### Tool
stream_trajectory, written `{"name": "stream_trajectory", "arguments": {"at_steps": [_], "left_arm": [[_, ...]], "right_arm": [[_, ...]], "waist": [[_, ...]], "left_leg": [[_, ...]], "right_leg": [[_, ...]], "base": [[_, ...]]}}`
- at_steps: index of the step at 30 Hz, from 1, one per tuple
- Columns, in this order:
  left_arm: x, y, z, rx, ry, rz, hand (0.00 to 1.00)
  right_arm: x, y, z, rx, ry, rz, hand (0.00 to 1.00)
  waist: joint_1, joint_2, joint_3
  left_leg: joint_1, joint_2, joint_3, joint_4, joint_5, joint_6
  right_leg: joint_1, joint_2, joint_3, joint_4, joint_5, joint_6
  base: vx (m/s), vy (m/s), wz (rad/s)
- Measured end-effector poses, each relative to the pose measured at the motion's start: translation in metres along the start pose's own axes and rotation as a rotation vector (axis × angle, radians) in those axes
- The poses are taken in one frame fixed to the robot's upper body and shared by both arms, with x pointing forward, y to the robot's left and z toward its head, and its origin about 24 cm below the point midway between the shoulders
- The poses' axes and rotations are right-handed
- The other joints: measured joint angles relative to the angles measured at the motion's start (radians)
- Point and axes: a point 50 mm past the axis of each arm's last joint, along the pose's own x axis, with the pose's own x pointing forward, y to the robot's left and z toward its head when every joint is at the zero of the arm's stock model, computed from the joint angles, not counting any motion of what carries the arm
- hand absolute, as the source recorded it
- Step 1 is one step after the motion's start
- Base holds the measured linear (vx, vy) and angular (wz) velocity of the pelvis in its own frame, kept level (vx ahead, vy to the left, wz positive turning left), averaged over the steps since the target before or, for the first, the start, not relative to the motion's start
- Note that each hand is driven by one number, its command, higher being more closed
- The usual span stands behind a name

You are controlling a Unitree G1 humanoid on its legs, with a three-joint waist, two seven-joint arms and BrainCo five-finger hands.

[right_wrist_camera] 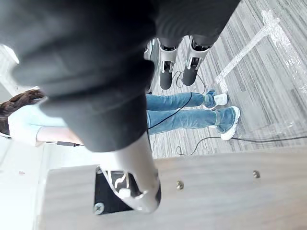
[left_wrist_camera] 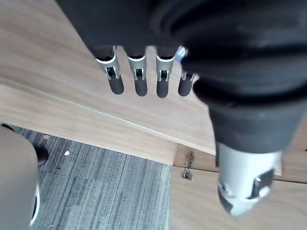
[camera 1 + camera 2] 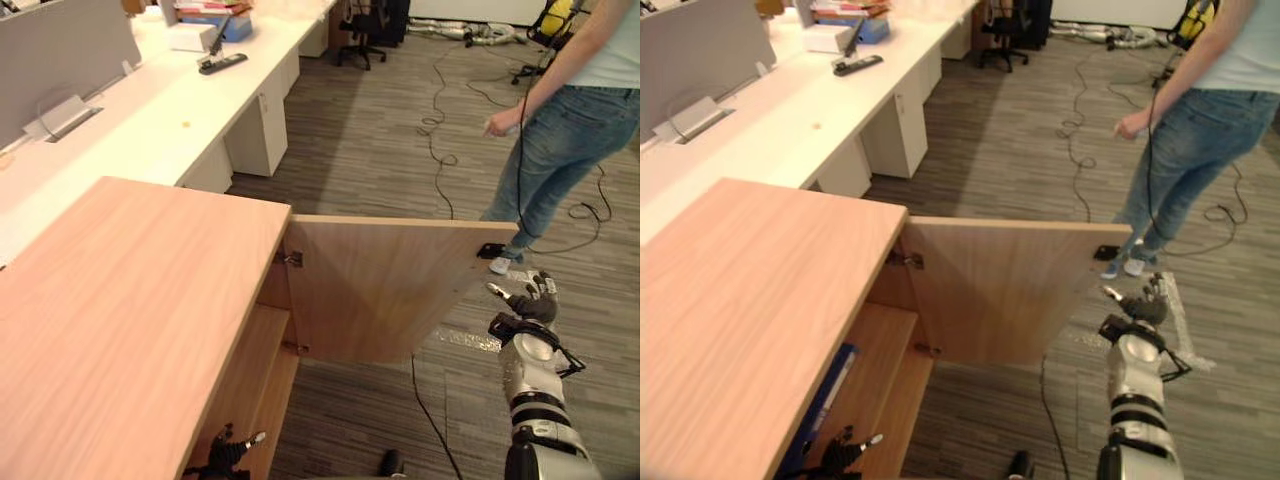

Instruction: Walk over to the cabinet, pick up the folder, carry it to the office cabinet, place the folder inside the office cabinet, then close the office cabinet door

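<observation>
Blue flat folder (image 3: 823,398) is lying inside the light-wood office cabinet (image 3: 740,300): placing judged done. Hinged wooden door (image 3: 1010,290) is standing open, closing outstanding. Right hand (image 3: 535,300), beside the door's edge, and left hand (image 3: 225,455) are hanging loose-fingered, empty.

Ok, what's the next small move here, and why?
Probably bring the right hand against the free edge of the light wooden cabinet door and start swinging it shut: the blue folder already lies inside, the door stands wide open, and that open hand is beside its edge.
</observation>
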Motion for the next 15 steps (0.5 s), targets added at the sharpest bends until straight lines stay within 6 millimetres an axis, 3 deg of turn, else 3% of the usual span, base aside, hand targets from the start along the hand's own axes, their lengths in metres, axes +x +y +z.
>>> {"name": "stream_trajectory", "arguments": {"at_steps": [5, 9, 12, 15], "left_arm": [[0.001, 0.009, 0.000, -0.018, 0.002, 0.021, 0.00], [0.001, 0.012, 0.000, -0.042, 0.003, 0.029, 0.00], [0.001, 0.014, 0.000, -0.055, -0.002, 0.030, 0.00], [0.001, 0.015, 0.000, -0.064, -0.005, 0.029, 0.00]], "right_arm": [[0.012, 0.006, 0.006, 0.061, 0.039, -0.011, 0.00], [0.024, 0.006, 0.023, 0.080, 0.032, -0.009, 0.00], [0.032, 0.017, 0.045, 0.095, -0.006, 0.053, 0.00], [0.038, 0.039, 0.070, 0.101, -0.056, 0.163, 0.00]], "waist": [[0.000, -0.001, 0.011], [-0.006, 0.004, 0.031], [-0.010, 0.009, 0.041], [-0.010, 0.024, 0.054]], "left_leg": [[-0.003, 0.001, -0.005, 0.004, 0.001, 0.001], [-0.012, -0.002, -0.006, 0.008, 0.002, 0.003], [-0.029, -0.001, -0.007, 0.019, 0.002, 0.004], [-0.034, -0.001, -0.009, 0.019, 0.003, 0.005]], "right_leg": [[-0.001, 0.001, -0.001, 0.000, 0.000, 0.000], [-0.009, -0.002, -0.001, 0.000, 0.003, 0.005], [-0.025, -0.002, -0.002, 0.000, 0.006, 0.008], [-0.025, -0.002, -0.002, 0.000, 0.007, 0.008]], "base": [[-0.07, -0.024, 0.00], [-0.07, -0.010, -0.01], [-0.06, -0.011, 0.00], [-0.06, 0.003, 0.02]]}}
